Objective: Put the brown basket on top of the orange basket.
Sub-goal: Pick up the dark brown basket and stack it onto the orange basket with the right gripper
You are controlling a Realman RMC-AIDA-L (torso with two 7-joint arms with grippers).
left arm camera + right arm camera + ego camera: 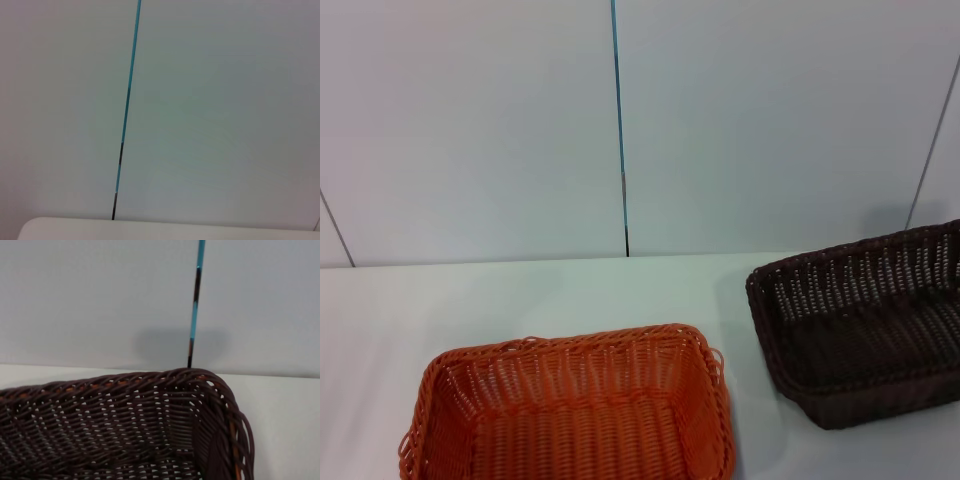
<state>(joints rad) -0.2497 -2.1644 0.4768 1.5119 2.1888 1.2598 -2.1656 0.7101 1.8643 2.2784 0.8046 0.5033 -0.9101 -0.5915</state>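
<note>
The orange basket sits on the white table at the front, left of centre, with its open side up. The brown basket is at the right edge of the head view, apart from the orange one and cut off by the frame. Its far right end stands higher than its left end. The right wrist view looks closely into the brown basket, at an inner corner and the braided rim. Neither gripper shows in any view. The left wrist view shows only the wall and a strip of table edge.
The white table runs back to a pale panelled wall with a vertical blue seam. A strip of bare table lies between the two baskets, and more behind the orange one.
</note>
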